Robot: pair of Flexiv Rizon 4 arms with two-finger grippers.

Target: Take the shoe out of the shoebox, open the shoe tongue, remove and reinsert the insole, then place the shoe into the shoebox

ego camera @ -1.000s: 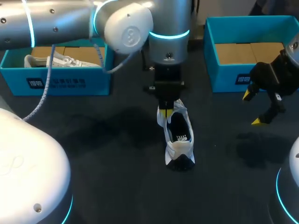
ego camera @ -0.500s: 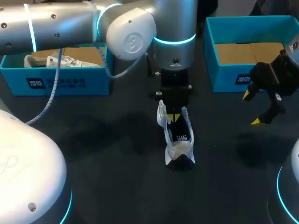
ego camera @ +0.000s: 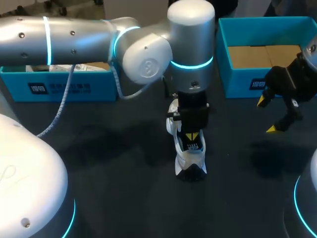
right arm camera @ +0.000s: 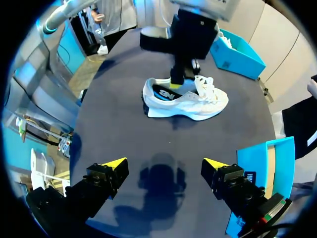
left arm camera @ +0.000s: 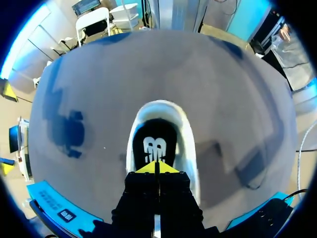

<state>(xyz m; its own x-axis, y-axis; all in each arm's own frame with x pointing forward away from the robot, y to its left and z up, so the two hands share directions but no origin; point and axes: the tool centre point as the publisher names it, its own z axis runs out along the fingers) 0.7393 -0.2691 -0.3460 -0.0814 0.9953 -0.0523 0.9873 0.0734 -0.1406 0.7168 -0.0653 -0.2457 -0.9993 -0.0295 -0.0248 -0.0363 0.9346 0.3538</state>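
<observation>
Overhead light casts soft shadows on the table [ego camera: 124, 163] (left arm [ego camera: 74, 34] glints)

Robot lab / test cell, as is shown by the rig. A dark desk [ego camera: 109, 163] is flanked by two machine arms. The left arm [ego camera: 74, 37], silver w/ lit cyan rings [ego camera: 190, 63] at its joints, is stretched across the desk, and a loose grey cable [ego camera: 54, 109] is hung from it. The right claw [ego camera: 268, 115], black w/ yellow tips held apart, is seen at the other side. White domed bases [ego camera: 25, 173] w/ the same cyan glow are set at the near corners. Few props are laid out. These are two open blue boxes lined w/ cardboard and labelled in front, the left shoebox [ego camera: 59, 89] & right shoebox [ego camera: 237, 79], plus one white shoe [ego camera: 190, 158] mid-desk.
</observation>
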